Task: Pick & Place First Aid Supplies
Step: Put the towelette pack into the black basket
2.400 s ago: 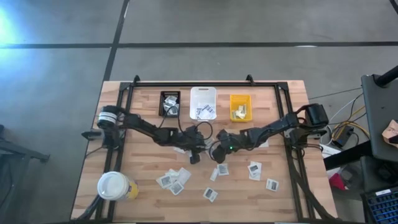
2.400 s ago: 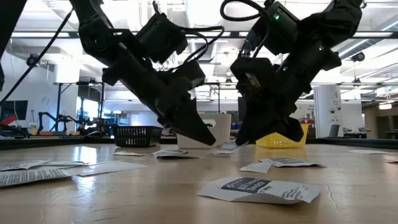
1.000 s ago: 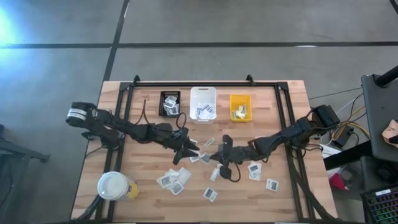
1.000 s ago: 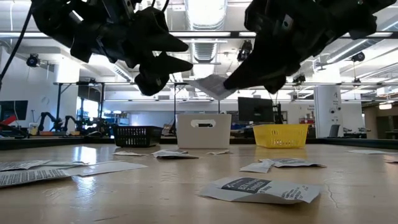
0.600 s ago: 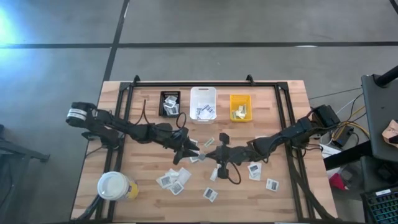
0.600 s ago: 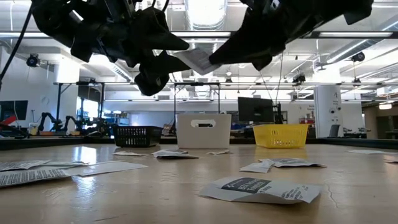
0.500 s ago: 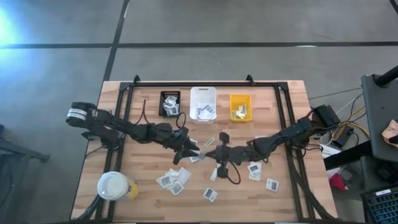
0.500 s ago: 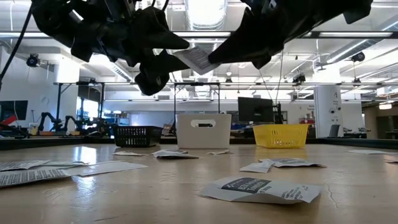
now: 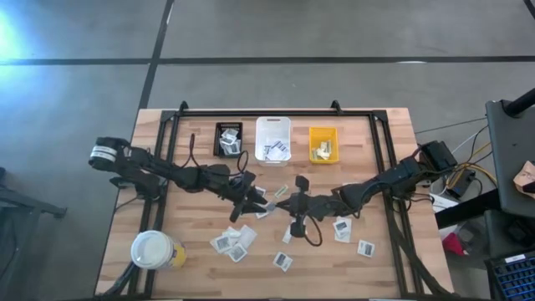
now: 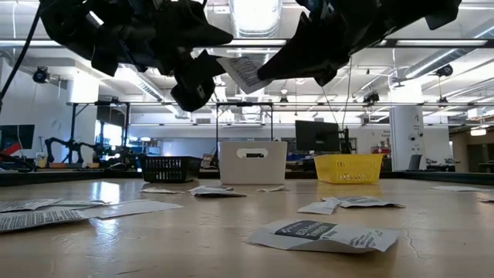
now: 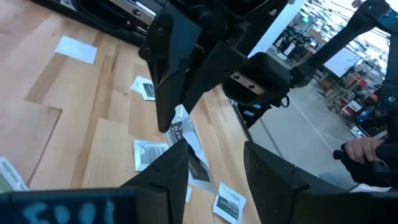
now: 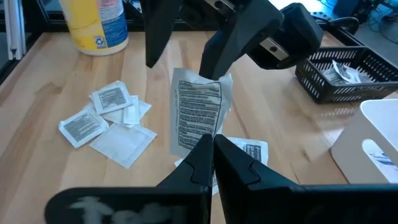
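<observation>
My right gripper [image 12: 213,140] is shut on a white first aid packet [image 12: 199,112] with dark print, high above the table's middle [image 10: 243,71]. My left gripper [image 11: 214,149] faces it from the table's left, open. Its two fingers [image 12: 155,37] stand on either side of the packet's free end [image 10: 225,63]. Several more packets lie flat on the wood [image 9: 234,242], with others toward the right [image 9: 343,227]. A pale yellow-green strip [image 9: 282,191] lies just beyond the grippers. My right gripper pinches one short end of the packet [image 12: 202,132] between its two fingers. It comes from the table's right, slanting slightly down, along the packet. The packet sticks out past the fingertips, lifted clear, printed face up. My left gripper: I cannot tell whether its fingers touch the packet.
A black bin [image 9: 228,140], a white bin [image 9: 272,138] and a yellow bin [image 9: 323,144] stand in a row at the table's far side. A large white-lidded cup [image 9: 152,249] stands at the near left corner. A dark frame [image 9: 276,113] runs round the table.
My right gripper has risen and gone toward the left gripper with the packet, turning a lot. The packet's free end has come up between the left gripper's open fingers. The left gripper has risen too, tipping slightly.
</observation>
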Motion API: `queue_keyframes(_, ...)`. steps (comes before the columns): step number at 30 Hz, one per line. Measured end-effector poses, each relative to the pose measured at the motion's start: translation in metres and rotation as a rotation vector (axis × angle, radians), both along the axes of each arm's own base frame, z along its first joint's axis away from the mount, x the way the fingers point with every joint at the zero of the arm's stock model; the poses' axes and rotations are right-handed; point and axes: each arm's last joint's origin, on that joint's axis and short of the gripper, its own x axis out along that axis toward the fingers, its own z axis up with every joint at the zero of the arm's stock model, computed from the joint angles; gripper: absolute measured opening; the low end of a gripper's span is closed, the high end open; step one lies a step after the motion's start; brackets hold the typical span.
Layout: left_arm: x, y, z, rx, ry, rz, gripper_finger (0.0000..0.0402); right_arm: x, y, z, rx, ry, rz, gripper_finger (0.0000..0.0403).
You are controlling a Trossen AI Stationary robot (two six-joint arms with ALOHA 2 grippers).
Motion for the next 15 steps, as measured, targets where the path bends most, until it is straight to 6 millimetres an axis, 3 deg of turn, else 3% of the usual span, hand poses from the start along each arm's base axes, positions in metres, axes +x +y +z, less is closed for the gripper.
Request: queue_keyframes(15, 0.0010, 0.0039, -0.0004, 0.013, 0.003, 0.104, 0.0085, 0.0020, -0.0005, 0.0032, 0.015, -0.041, -0.007, 0.0008)
